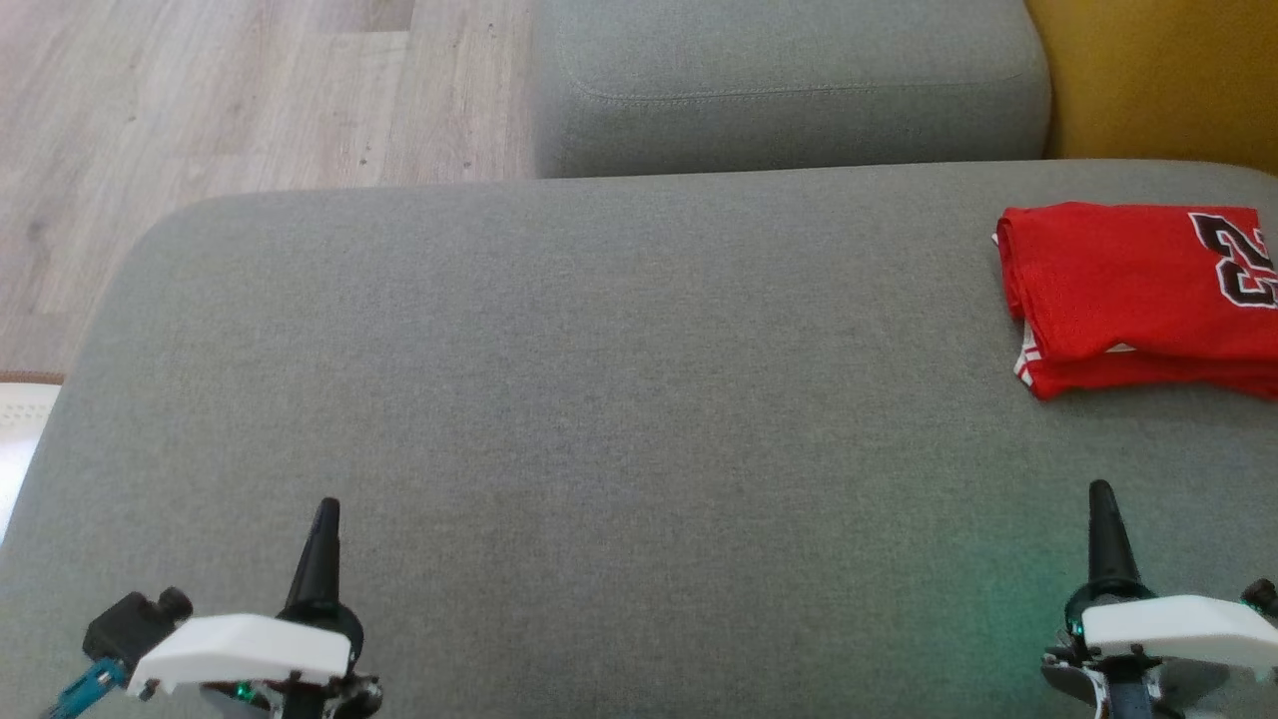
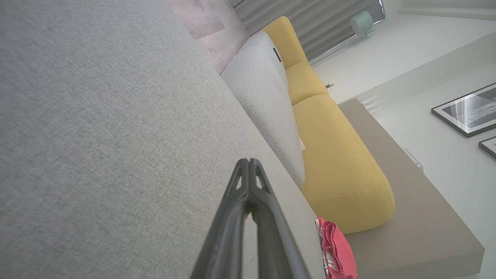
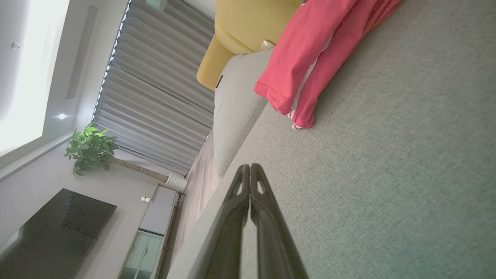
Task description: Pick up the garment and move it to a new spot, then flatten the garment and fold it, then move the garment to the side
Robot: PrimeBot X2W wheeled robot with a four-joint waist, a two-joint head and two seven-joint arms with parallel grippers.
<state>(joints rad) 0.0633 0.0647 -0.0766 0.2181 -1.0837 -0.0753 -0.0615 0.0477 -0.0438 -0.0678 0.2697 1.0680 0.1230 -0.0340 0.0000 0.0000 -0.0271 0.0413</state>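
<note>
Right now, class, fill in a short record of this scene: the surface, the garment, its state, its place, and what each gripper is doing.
surface: wide grey fabric sofa cushion
garment: red fabric jersey with black-and-white numerals
garment state: folded, lying flat
garment place: far right of the cushion
left gripper: fingers shut, holding nothing
right gripper: fingers shut, holding nothing, short of the jersey and not touching it

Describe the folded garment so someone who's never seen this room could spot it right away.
Start at the wide grey cushion in front of the robot. On its far right side, near the yellow seat, the garment lies folded flat. It is bright red against the grey, a jersey with black, white-edged numerals.
</note>
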